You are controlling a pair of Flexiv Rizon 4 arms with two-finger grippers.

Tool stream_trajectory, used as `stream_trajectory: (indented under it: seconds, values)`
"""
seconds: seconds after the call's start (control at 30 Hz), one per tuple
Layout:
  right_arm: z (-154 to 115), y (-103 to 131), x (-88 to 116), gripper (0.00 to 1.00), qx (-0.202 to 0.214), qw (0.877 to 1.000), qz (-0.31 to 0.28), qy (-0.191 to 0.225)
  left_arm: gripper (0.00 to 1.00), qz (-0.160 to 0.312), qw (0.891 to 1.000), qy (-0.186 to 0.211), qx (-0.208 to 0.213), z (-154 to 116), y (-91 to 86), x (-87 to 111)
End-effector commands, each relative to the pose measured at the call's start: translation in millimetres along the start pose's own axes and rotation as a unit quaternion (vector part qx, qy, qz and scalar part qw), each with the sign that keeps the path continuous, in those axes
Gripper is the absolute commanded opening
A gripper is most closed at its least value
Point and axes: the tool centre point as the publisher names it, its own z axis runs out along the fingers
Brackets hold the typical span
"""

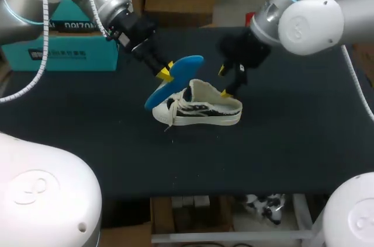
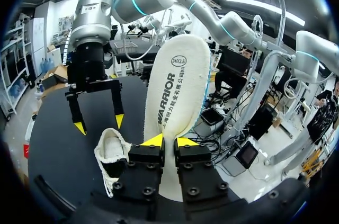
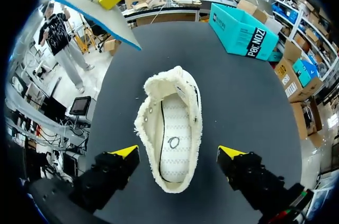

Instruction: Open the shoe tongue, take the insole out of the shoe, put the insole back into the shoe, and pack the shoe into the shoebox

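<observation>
L gripper [image 2: 169, 141]: mine, held up above the toe end of the shoe [image 1: 204, 110]. Both yellow tips were pressed on the insole [image 2: 180, 86] from 2 sides, pinching it near its middle.
insole: out of the shoe, off the table [image 1: 292, 142], tilted. Low end hung just beside the shoe's toe/lace area, high end rose up & away from the shoe. Couldn't tell if the low end touched the shoe. Blue face was twd the head cam, white printed face twd my L wrist cam.
shoe: white w/ dark side stripes, stood upright on its sole approx mid-table. Mouth was wide open, w/ pale stitched lining showing inside & a fuzzy collar round the opening.
laces [image 1: 170, 119]: white, at the shoe's toe half, one loose end hanging down the side.
R gripper [image 3: 178, 152]: mine, hung above the shoe's heel end. Fingers were spread wide, one each side of the heel, gripping nothing. No contact w/ the shoe that I could see.
shoebox [image 1: 58, 42]: teal, on the table well apart from the shoe, back past its toe end on my L arm's side.
</observation>
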Motion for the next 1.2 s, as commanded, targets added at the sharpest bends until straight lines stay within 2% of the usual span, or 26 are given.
stream_trajectory:
  seconds: [0.03,0.5,0.77,0.83,0.9,0.93,1.0,1.03,1.07,1.2]
  values:
    - [11,13,-5,1.00,0.153,0.988,0.000,0.008,0.00,-0.008,0.996,-0.084,0.004,-6,14.5,20.6]
    - [32,35,-2,1.00,0.237,0.971,0.016,-0.015,0.00,-0.051,0.992,-0.118,0.000,-22,56.1,42.5]
    - [46,31,-7,1.00,0.245,0.969,0.022,-0.025,0.00,-0.063,0.990,-0.124,-0.005,-23,70.8,47.8]
    - [48,32,-8,0.94,0.250,0.967,0.021,-0.029,0.00,-0.068,0.989,-0.132,-0.009,-23,73.9,48.0]
    - [49,34,-8,0.92,0.260,0.965,0.021,-0.033,0.00,-0.070,0.988,-0.136,-0.011,-22,76.6,47.6]
    - [50,35,-9,0.89,0.261,0.965,0.021,-0.034,0.00,-0.071,0.988,-0.136,-0.011,-22,78.3,47.3]
    - [50,36,-9,0.47,0.270,0.962,0.026,-0.038,0.00,-0.073,0.988,-0.137,-0.010,-23,80.9,46.8]
    - [50,36,-9,0.33,0.270,0.962,0.027,-0.039,0.00,-0.073,0.988,-0.137,-0.010,-23,82.0,46.8]
    - [50,36,-9,0.02,0.273,0.961,0.030,-0.041,0.00,-0.074,0.988,-0.137,-0.010,-24,82.6,46.9]
    - [51,34,-9,0.00,0.277,0.959,0.035,-0.041,0.00,-0.075,0.988,-0.138,-0.008,-26,85.6,48.7]
